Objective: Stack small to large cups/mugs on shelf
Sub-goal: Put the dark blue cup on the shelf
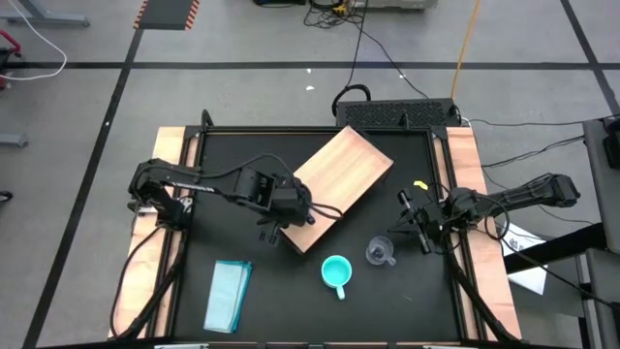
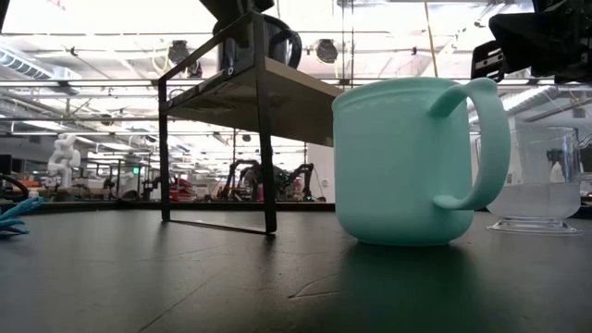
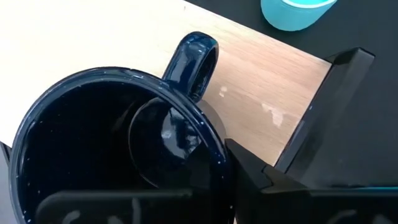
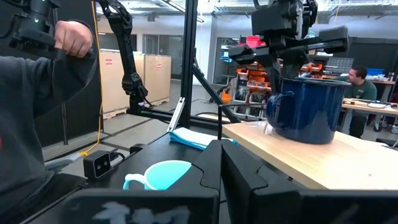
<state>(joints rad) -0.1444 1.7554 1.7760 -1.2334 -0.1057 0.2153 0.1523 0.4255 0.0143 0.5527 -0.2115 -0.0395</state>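
The wooden shelf (image 1: pixel 341 184) stands slantwise at mid-table on black legs (image 2: pixel 264 148). The dark navy mug (image 4: pixel 308 109) stands on its near-left end, bottom on the board, handle (image 3: pixel 194 59) outward. My left gripper (image 1: pixel 291 208) is above the mug and shut on its rim, hiding it in the high view. The turquoise mug (image 1: pixel 336 272) and the small clear cup (image 1: pixel 380 253) stand upright on the table near the front. My right gripper (image 1: pixel 421 228) is shut and empty, right of the clear cup. My left gripper pinches the navy mug's wall at the rim (image 3: pixel 219 158), about a quarter turn round from the handle. One finger (image 3: pixel 112 208) is inside the mug and one finger (image 3: pixel 267 180) outside. The fingers point down from above. The mug stands upright on the shelf.
A folded pale-teal cloth (image 1: pixel 229 296) lies at the table's front left. The far part of the shelf board (image 1: pixel 354 160) is bare. A person's sleeve and hand (image 4: pixel 43 87) show beyond the table in the right wrist view.
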